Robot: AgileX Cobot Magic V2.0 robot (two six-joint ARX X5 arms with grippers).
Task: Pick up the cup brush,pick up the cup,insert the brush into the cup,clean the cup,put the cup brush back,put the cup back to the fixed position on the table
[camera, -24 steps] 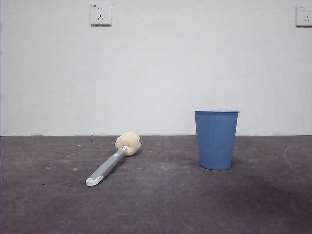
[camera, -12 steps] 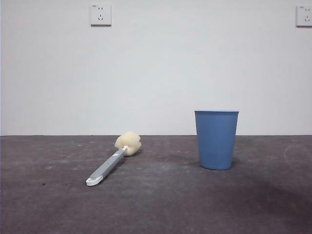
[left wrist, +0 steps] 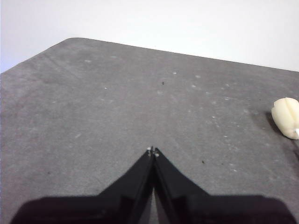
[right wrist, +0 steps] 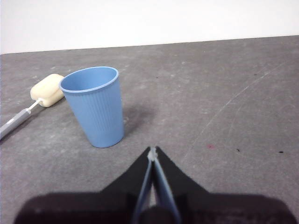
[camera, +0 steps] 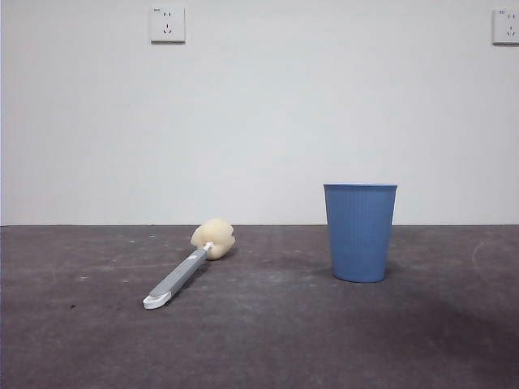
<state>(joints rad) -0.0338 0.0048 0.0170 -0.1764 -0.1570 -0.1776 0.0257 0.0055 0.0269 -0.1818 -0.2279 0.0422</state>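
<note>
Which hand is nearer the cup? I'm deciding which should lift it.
Right. The right hand waits just short of the cup; the left hand sees only the brush's sponge.

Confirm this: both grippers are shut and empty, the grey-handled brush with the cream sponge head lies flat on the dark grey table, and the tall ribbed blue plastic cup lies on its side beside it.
One thing is wrong: the tall ribbed blue plastic cup stands upright, mouth up, apart from the grey-handled brush with the cream sponge head. The front view shows it. The rest holds: the brush lies flat on the dark grey table, and the left gripper and right gripper are shut and empty.
</note>
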